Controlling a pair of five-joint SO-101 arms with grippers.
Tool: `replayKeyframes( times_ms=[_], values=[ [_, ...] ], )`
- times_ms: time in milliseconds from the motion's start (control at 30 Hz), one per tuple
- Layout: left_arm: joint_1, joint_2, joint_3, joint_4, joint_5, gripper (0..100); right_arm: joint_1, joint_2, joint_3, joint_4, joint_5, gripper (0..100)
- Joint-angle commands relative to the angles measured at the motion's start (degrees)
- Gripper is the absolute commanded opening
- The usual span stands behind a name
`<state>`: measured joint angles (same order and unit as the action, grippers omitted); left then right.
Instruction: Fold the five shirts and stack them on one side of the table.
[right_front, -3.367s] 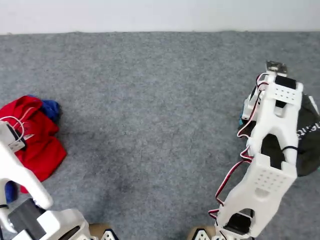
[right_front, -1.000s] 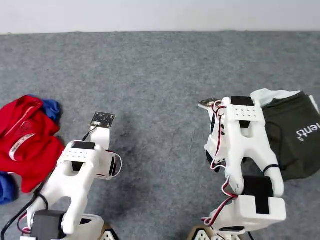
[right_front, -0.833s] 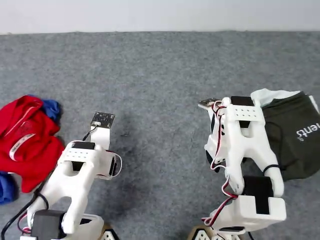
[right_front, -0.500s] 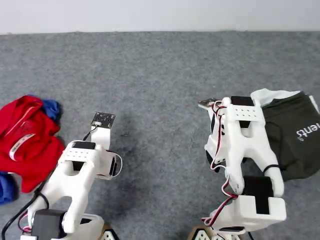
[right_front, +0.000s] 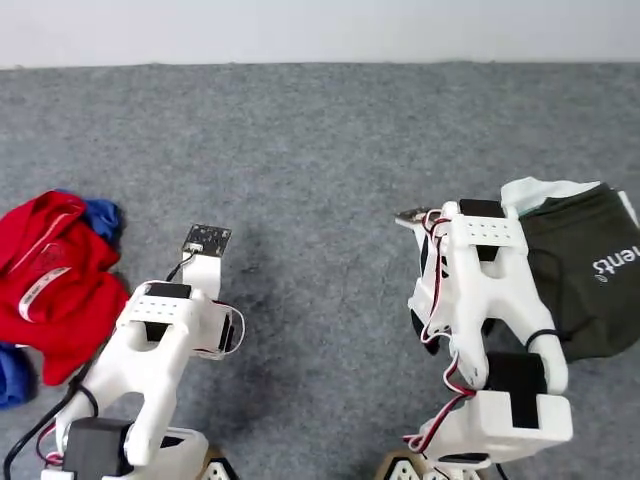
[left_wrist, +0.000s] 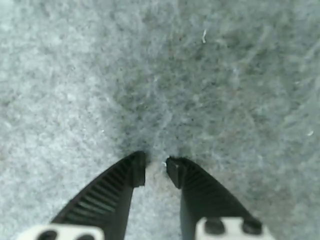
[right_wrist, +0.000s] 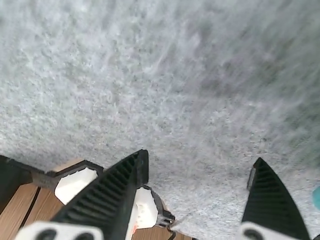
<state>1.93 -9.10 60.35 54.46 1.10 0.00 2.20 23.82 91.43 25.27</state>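
With the left gripper (left_wrist: 154, 169) hanging over bare grey felt (right_front: 320, 150), its jaws nearly together and empty, and the right gripper (right_wrist: 200, 172) spread wide and also empty, the next step is probably fetching a shirt from the crumpled heap. The red shirt (right_front: 55, 275) lies on a blue shirt (right_front: 100, 215) at the left edge, well apart from the dark folded shirt (right_front: 585, 270) at the right edge, which seems to top the stack. The left jaws should open first, pinch only the red fabric near its collar, then drag it onto the felt between the arms so the right gripper can help spread it flat.
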Motion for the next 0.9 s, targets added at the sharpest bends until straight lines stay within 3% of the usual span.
replayKeyframes(
  times_ms=[0,867],
  values=[
    [2.46,3.25,0.31,-0.88,0.09,12,-0.48,-2.33,0.09,-0.57,0.7,31.8],
    [2.46,3.25,0.31,-0.97,0.09,12,-0.48,-1.27,0.09,-0.66,0.62,31.8]
  ],
)
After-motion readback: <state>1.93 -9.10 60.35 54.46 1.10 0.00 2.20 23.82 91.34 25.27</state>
